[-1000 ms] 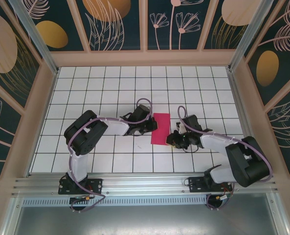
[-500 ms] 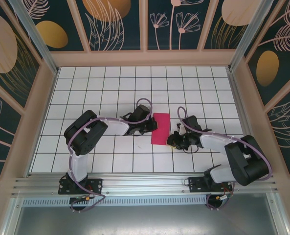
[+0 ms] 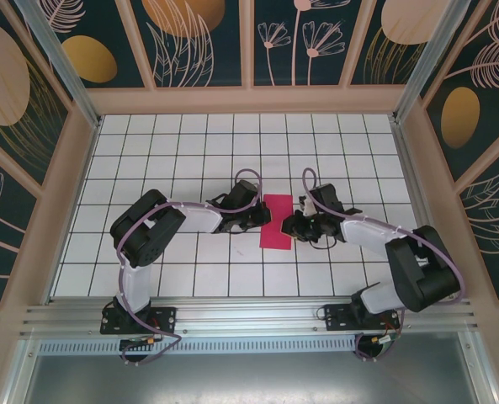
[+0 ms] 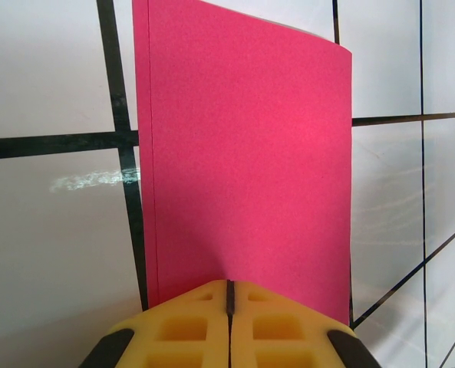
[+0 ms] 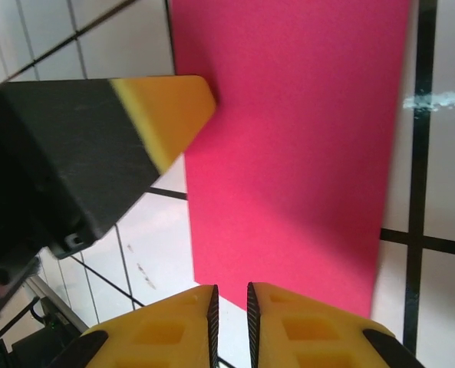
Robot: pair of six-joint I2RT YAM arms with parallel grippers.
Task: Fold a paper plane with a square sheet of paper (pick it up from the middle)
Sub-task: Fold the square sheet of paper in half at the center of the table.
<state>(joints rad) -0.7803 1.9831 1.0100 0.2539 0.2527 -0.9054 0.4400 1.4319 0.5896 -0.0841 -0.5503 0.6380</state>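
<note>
Since a second earlier, the right gripper (image 3: 289, 225) had risen and moved away from the near edge of the square sheet of paper (image 3: 276, 221), which had not shifted. Folded into a narrow magenta rectangle, the sheet lay flat on the white tiled table (image 3: 190, 143), one far corner slightly lifted. At its left edge the left gripper (image 4: 229, 285) rested with pads pressed together; whether they pinched the sheet could not be told. At its right edge, the right gripper's pads (image 5: 281, 303) stood a narrow slit apart, holding nothing.
</note>
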